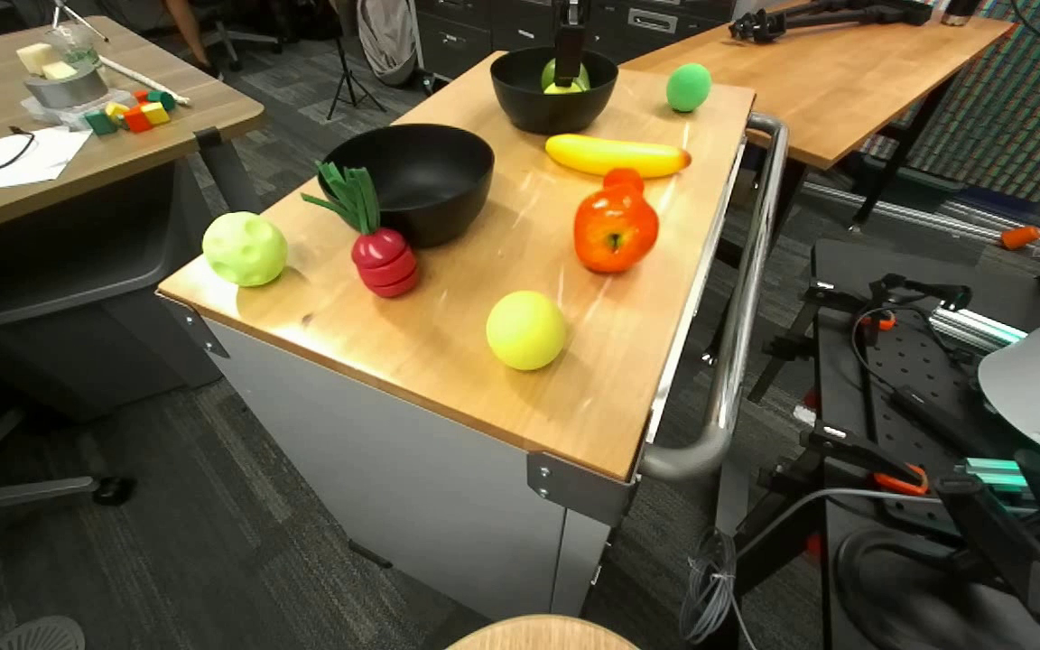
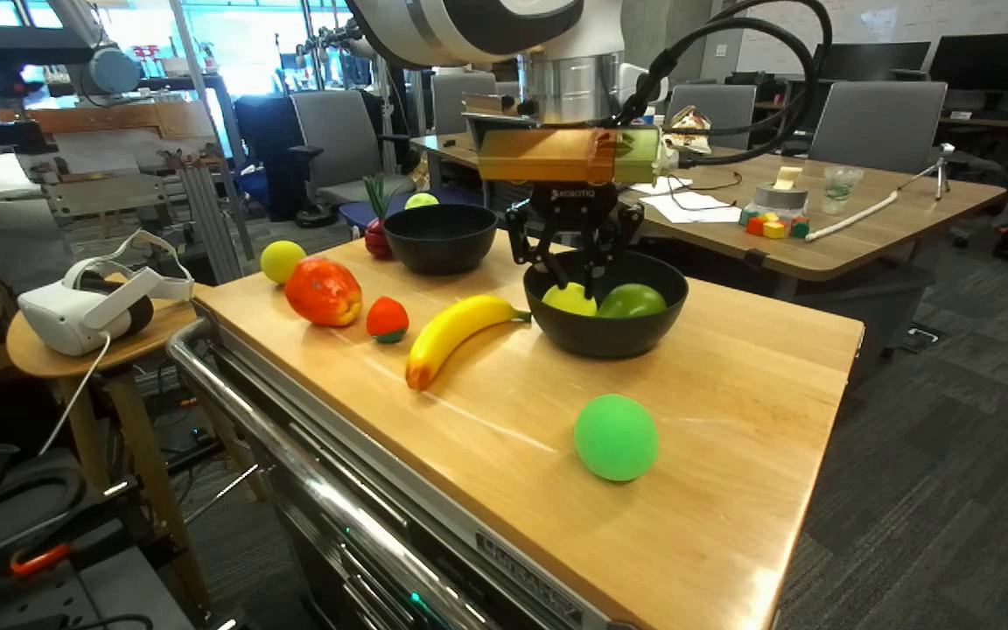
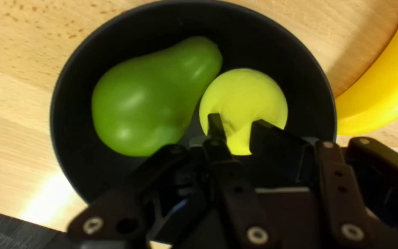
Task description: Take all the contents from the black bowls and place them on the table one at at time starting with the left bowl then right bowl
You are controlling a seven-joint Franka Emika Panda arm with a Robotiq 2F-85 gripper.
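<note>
Gripping the yellow ball point(image 3: 247, 88), its surface dented at the pinch, the claw point(image 3: 237, 119) reaches into the black bowl point(image 3: 271, 38). The hold seems high, so lift slowly and straight up, lest the ball slip or catch the green pear point(image 3: 147, 103) just beside it. Once free of the bowl, skirt the banana point(image 3: 385, 83) and lower the ball to the tabletop point(image 2: 504, 394), well apart from the farther black bowl point(image 2: 443, 252).

Robotics lab in office-type premises, evidenced by a white robot arm point(image 2: 443, 39), VR headset point(image 2: 75, 317) on wooden stool point(image 2: 31, 354), perforated black plate point(image 1: 926, 357) with clamps point(image 1: 1003, 542), dark monitors point(image 2: 998, 83), whiteboard point(image 2: 915, 19), grey office chairs point(image 2: 876, 122), wooden desks point(image 1: 863, 81), dark drawer cabinets point(image 1: 457, 41) and grey patterned carpet point(image 1: 213, 542).
</note>
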